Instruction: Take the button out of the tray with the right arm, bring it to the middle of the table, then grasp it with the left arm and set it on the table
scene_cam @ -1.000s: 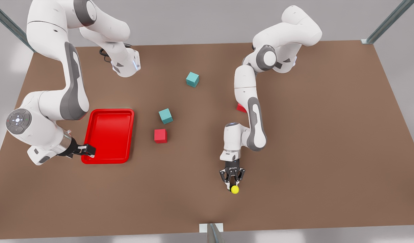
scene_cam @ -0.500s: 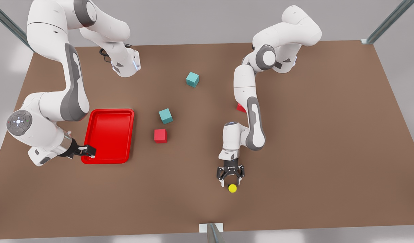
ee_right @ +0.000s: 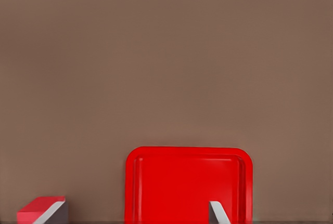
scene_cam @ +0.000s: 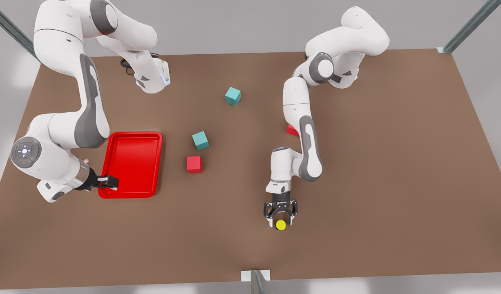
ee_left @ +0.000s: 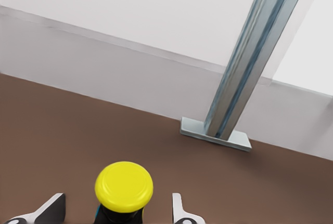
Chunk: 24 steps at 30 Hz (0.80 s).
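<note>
Here, at the front view's left, the right gripper (scene_cam: 108, 182) hangs over the near left corner of the tray (scene_cam: 152, 163), fingers apart with nothing between them; its wrist view looks along the tray (ee_right: 188, 154) with a red cube (ee_right: 39, 208) off to one side. Just past the tray's right rim on the table (scene_cam: 397, 163) sit a red cube (scene_cam: 194, 164) and a teal cube (scene_cam: 200, 140) close together, with a second teal cube (scene_cam: 233, 96) farther back. Another red cube (scene_cam: 291, 130) peeks from behind the left arm (scene_cam: 303, 143). Toward the near edge, right of centre, the left gripper (scene_cam: 280, 222) points down with its fingers spread on either side of the button (scene_cam: 280, 225). In the left wrist view a gap shows between each fingertip (ee_left: 179, 211) and the button (ee_left: 124, 185), which stands upright, yellow cap up.
</note>
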Each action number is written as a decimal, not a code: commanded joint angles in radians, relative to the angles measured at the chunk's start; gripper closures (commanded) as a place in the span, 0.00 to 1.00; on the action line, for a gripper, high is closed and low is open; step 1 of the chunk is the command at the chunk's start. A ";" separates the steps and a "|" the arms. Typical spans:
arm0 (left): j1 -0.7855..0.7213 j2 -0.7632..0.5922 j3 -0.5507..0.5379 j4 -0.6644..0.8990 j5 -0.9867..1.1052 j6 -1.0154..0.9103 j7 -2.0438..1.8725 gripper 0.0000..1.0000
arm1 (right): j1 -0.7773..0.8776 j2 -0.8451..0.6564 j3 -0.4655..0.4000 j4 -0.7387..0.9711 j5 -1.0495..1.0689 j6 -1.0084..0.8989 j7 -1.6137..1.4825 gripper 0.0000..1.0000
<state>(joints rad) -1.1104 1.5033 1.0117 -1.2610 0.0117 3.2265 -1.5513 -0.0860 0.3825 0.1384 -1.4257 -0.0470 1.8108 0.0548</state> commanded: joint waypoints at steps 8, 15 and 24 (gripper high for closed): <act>-0.006 -0.049 0.001 -0.028 0.004 0.006 0.028 0.01 | 0.006 0.029 0.000 0.002 0.003 0.091 0.034 0.00; -0.014 -0.060 0.001 -0.037 0.002 0.004 0.036 0.01 | -0.077 -0.020 -0.002 -0.076 0.018 -0.037 0.043 0.00; -0.019 -0.581 -0.154 -0.238 0.005 -0.261 0.408 0.01 | 0.041 -0.108 0.035 0.074 -0.065 -0.275 0.206 0.00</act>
<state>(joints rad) -1.1257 1.0005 0.8817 -1.4753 0.0171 3.1534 -1.4753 -0.0843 0.2880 0.1715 -1.3501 -0.0841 1.6454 0.0951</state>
